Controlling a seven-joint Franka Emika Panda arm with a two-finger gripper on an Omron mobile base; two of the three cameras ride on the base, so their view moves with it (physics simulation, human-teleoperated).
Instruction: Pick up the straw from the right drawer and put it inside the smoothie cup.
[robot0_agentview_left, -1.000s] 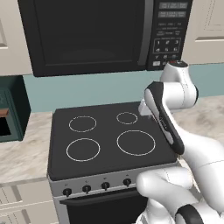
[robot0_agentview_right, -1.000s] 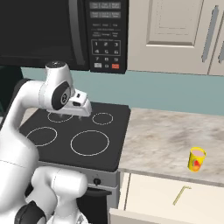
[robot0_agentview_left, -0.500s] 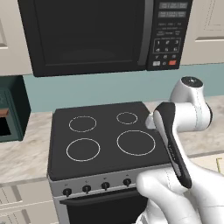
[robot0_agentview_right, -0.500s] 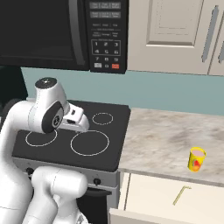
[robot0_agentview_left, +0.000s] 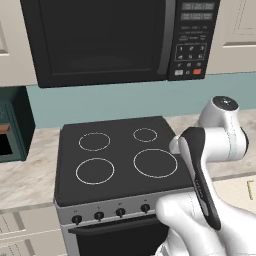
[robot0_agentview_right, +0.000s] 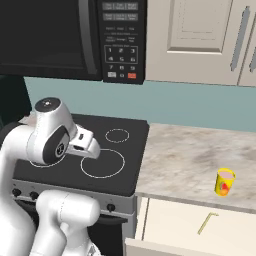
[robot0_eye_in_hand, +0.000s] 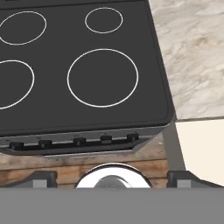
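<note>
End effector (robot0_eye_in_hand: 112, 177) hangs over the stove's near right edge, jaws spread wide and empty, well apart from the straw (robot0_agentview_right: 207, 222), which lies in the open right drawer (robot0_agentview_right: 170, 225) near the smoothie cup (robot0_agentview_right: 224, 182) on the tabletop (robot0_agentview_right: 195, 160). Risks: 1 thin straw lying flat may slip the pinch, and a wide swing right could topple the cup.

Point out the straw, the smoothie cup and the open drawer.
straw (robot0_agentview_right: 207, 223), right base view, middle of its shaft.
smoothie cup (robot0_agentview_right: 224, 182), right base view, its yellow side.
drawer (robot0_agentview_right: 170, 223), right base view, bare floor.
</note>
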